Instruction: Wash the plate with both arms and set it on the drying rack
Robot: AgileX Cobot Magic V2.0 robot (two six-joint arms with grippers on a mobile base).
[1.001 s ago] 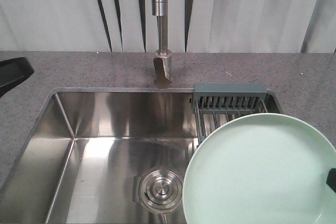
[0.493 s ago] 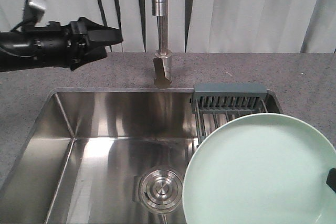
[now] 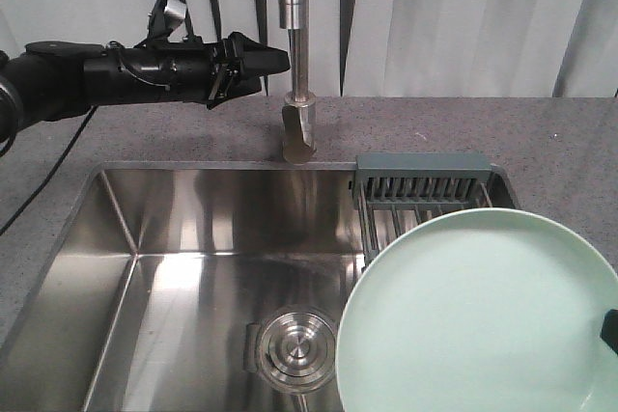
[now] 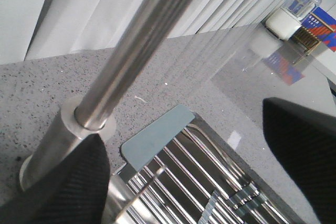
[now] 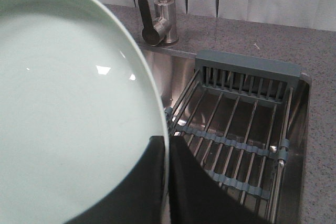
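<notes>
The pale mint-green plate (image 3: pixel 473 315) (image 5: pixel 68 103) hangs over the sink's right side, in front of the drying rack (image 3: pixel 422 185) (image 5: pixel 247 72) (image 4: pixel 157 140). My right gripper (image 5: pixel 168 156) is shut on the plate's rim, one finger on each face; only a black corner of it (image 3: pixel 610 330) shows in the front view. My left gripper (image 3: pixel 280 61) (image 4: pixel 184 182) reaches in from the left at faucet height. It is open, its fingers (image 4: pixel 58 182) wide apart, and its tips are just left of the steel faucet pipe (image 3: pixel 294 7) (image 4: pixel 131 40).
The faucet handle (image 3: pixel 299 132) (image 5: pixel 147 22) stands behind the steel sink (image 3: pixel 193 238). A round drain strainer (image 3: pixel 294 349) sits in the basin floor. Grey speckled countertop (image 3: pixel 541 132) surrounds the sink, with white curtains behind it. A white container (image 4: pixel 283 22) stands far off.
The left arm came in from the left edge and stretched rightward until its gripper reached the faucet pipe. The plate and right gripper have not moved.
</notes>
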